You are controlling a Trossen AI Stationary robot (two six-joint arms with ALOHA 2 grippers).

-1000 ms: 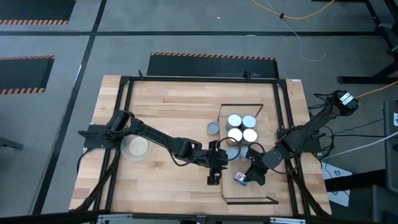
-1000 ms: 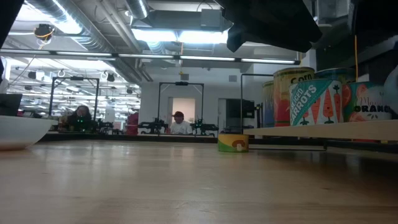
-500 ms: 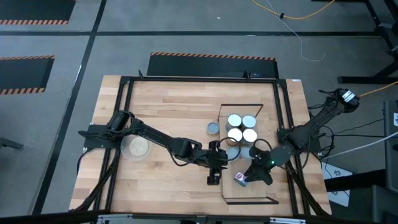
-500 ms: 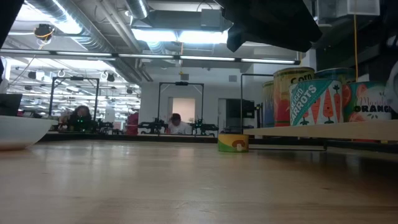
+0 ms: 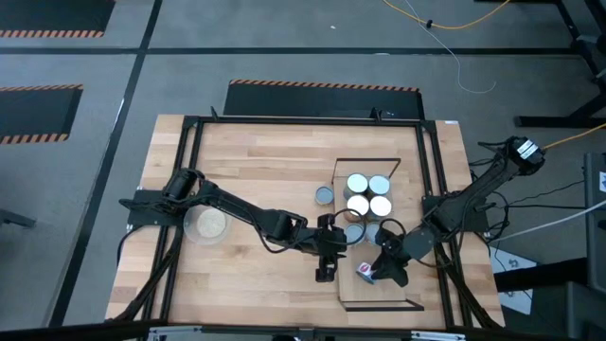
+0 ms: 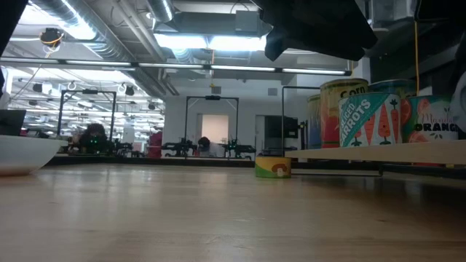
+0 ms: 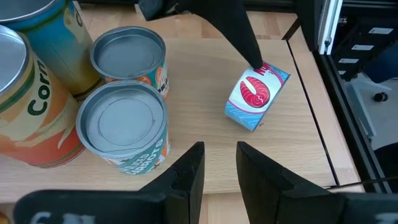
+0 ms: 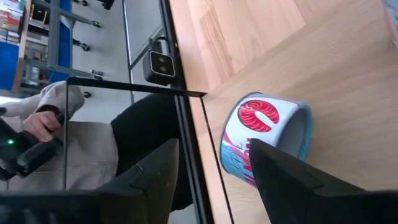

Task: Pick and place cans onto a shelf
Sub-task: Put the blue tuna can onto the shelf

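Note:
The shelf [image 5: 402,284] is a pale board with a black frame at the table's right. Several cans [image 5: 369,194] stand upright on its far half; they also show in the left wrist view [image 7: 121,124] and the low view [image 6: 368,116]. A short blue salmon can [image 5: 365,271] lies on its side on the board. My right gripper [image 5: 377,273] is open at this can [image 8: 264,140], which is not between its fingers. My left gripper [image 5: 327,263] is open and empty, just left of the shelf, facing the cans [image 7: 221,163]. One small can [image 5: 324,195] stands on the table. My right gripper has one fingertip at the salmon can's upper rim [image 7: 260,66], coming slanting down from the table's right. I cannot tell whether it touches. The can rests on its side wall on the shelf board.
A clear round dish [image 5: 208,224] stands on the table at the left, under my left arm. The shelf's thin black frame [image 5: 379,305] runs along its near end. A person sits beyond the table's edge in the right wrist view [image 8: 56,124].
My right arm has shifted a little and come back, and its gripper has stayed at the salmon can. The can has not moved.

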